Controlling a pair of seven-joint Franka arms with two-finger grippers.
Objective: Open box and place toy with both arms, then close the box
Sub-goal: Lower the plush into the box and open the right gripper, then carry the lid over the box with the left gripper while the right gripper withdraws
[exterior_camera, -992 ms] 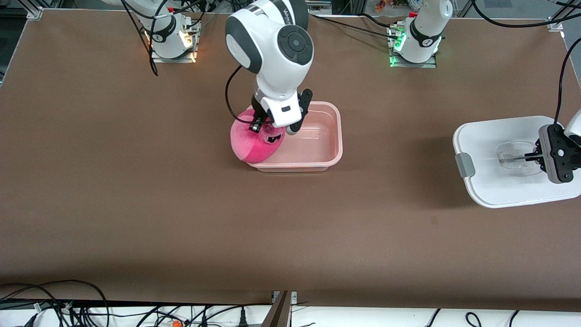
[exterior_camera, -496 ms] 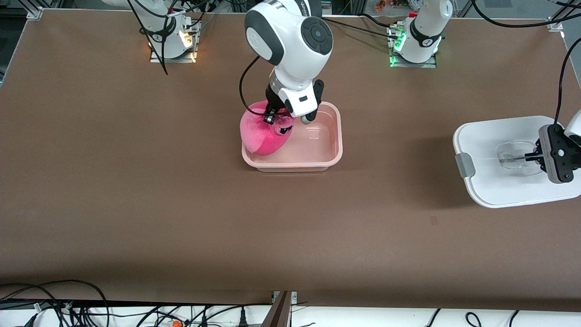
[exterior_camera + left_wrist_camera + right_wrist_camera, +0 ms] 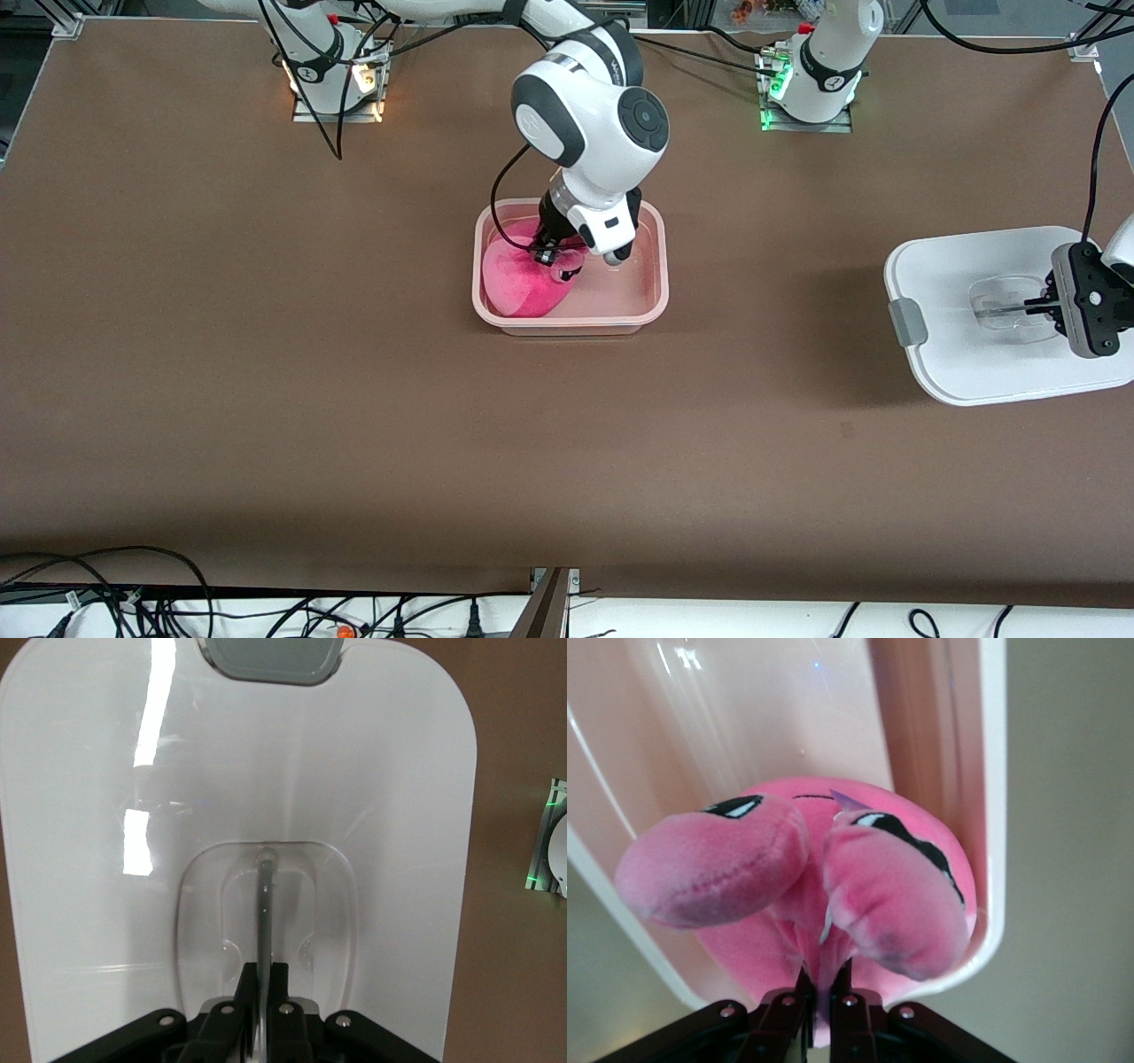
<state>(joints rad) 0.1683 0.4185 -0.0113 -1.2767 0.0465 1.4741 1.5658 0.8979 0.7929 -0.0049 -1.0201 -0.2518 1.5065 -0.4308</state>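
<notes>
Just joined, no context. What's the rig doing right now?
The right gripper is shut on the pink toy and has it down inside the open box, at the end toward the right arm. The left gripper holds the white lid by its clear handle, at the left arm's end of the table, well apart from the box. The toy is not yet released and the lid is still off.

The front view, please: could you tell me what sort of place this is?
Probably a robotics lab: two white arms bolted to a brown table, loose cables along its edge, aluminium framing at the corners.
</notes>
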